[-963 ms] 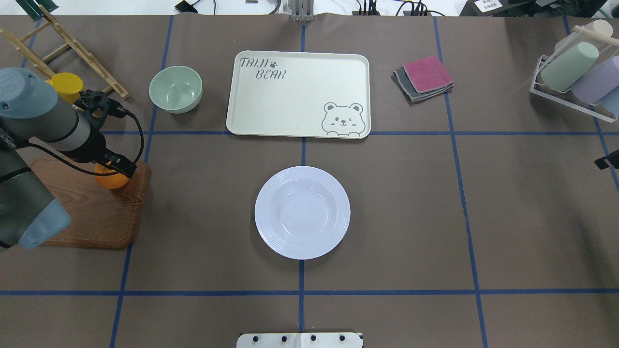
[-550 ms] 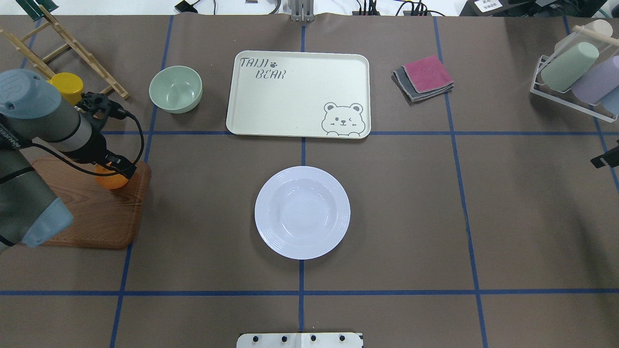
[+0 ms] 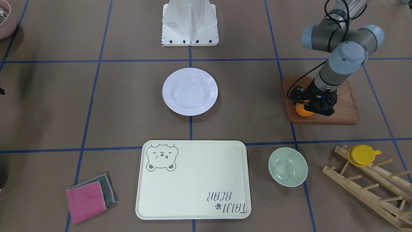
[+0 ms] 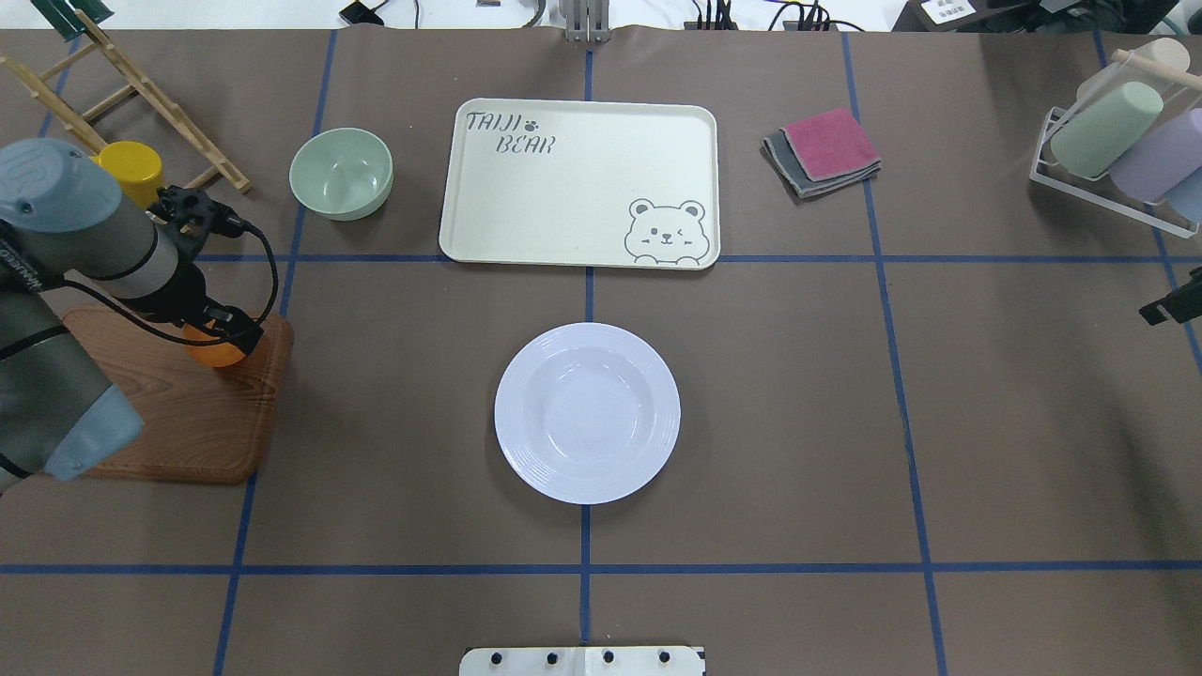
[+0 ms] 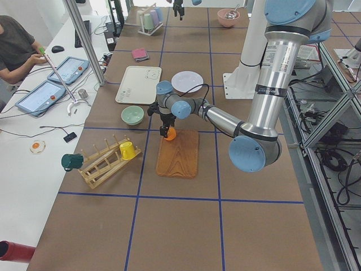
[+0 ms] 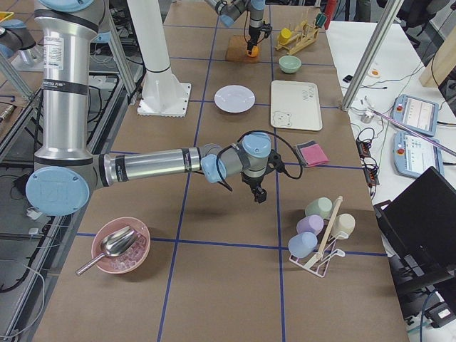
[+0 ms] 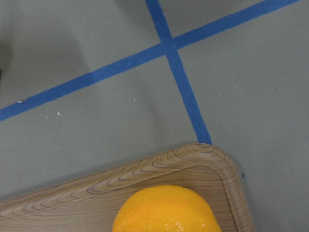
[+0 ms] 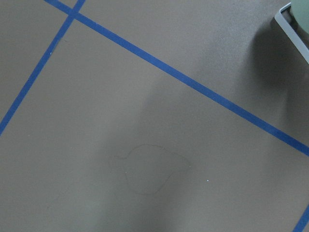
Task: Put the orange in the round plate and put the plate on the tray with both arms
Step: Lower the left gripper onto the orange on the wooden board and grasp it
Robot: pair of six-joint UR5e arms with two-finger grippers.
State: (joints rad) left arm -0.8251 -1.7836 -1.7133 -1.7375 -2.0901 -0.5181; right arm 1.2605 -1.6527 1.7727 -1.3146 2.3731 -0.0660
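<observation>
Your left gripper [image 3: 304, 105] stood low over the orange [image 3: 303, 111] at the right of the front-facing view. Its black body hid the fingers, and the left wrist view showed none either, so you could not tell whether they were spread or pinching the fruit. The orange sat at a corner of the wooden board [image 3: 341, 112], well apart from the round plate [image 3: 190, 91] at the centre of that view and from the tray [image 3: 193, 180] below it, both bare. Your right gripper [image 6: 258, 195] hung over bare table in the middle of the right-side view, and its state could not be read. By my reckoning the orange would be light and firm with a little give. Its pebbled skin should grip well, but it would roll if nudged, so you would want to take it across its widest part with a modest squeeze. The plate looked glossy, hard and slick, possibly breakable. Its wide ridged rim seemed the only purchase, best taken at opposite edges and kept level.
</observation>
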